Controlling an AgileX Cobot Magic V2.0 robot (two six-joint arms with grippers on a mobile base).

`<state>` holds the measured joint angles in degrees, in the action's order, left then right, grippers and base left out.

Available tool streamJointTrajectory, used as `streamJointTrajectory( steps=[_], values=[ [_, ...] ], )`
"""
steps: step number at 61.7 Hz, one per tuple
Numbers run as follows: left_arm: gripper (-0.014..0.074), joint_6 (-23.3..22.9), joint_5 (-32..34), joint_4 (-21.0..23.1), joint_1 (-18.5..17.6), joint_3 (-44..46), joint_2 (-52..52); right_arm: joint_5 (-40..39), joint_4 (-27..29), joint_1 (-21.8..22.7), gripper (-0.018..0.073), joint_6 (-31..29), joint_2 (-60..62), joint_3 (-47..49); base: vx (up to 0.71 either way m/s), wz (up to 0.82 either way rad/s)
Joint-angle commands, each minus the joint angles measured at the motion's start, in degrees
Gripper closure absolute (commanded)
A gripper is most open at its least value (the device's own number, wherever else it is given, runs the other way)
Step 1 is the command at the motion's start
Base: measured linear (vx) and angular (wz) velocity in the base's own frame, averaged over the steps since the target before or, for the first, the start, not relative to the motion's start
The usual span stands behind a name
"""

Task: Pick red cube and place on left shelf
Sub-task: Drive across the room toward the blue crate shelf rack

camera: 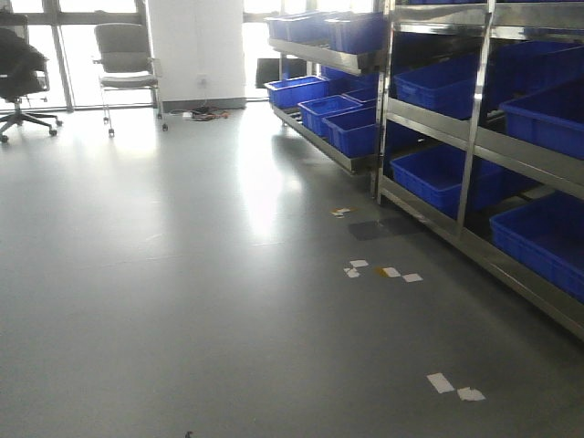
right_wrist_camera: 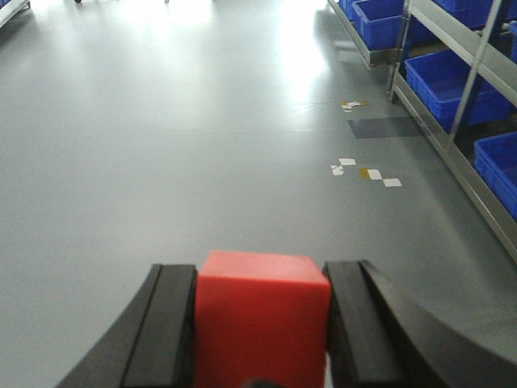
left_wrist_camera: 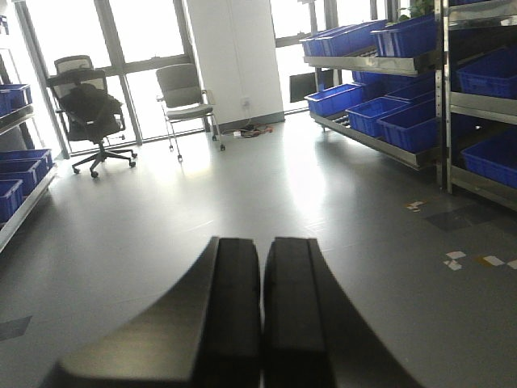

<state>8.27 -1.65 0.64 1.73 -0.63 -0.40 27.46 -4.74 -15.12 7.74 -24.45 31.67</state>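
Observation:
The red cube (right_wrist_camera: 262, 323) fills the gap between the black fingers (right_wrist_camera: 170, 323) of my right gripper (right_wrist_camera: 260, 271), which is shut on it above the grey floor. In the left wrist view my left gripper (left_wrist_camera: 262, 242) is nearly shut, its pads a narrow gap apart with nothing between them. The left shelf (left_wrist_camera: 16, 174), a steel rack with blue crates, shows only at the far left edge of the left wrist view, well away from both grippers. Neither gripper shows in the front view.
Tall steel racks (camera: 474, 137) with blue crates line the right side, and another rack (camera: 328, 55) stands further back. Two office chairs (camera: 123, 55) (camera: 18, 73) stand by the windows. Tape marks (camera: 388, 272) dot the floor.

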Motion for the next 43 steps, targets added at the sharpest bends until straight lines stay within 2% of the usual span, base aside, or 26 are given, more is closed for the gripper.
streamJointTrajectory(
  steps=[1,43],
  values=[
    [0.0491,0.0,5.1,0.3,-0.4,-1.3,-0.8,-4.9,-0.2,0.3,0.0502,-0.4,-0.3,1.6,0.25,0.28],
    [0.0491,0.0,5.1,0.3,-0.4,-1.3,-0.8,-4.9,-0.2,0.3,0.0502,-0.4,-0.3,1.6,0.36,0.19]
  ],
)
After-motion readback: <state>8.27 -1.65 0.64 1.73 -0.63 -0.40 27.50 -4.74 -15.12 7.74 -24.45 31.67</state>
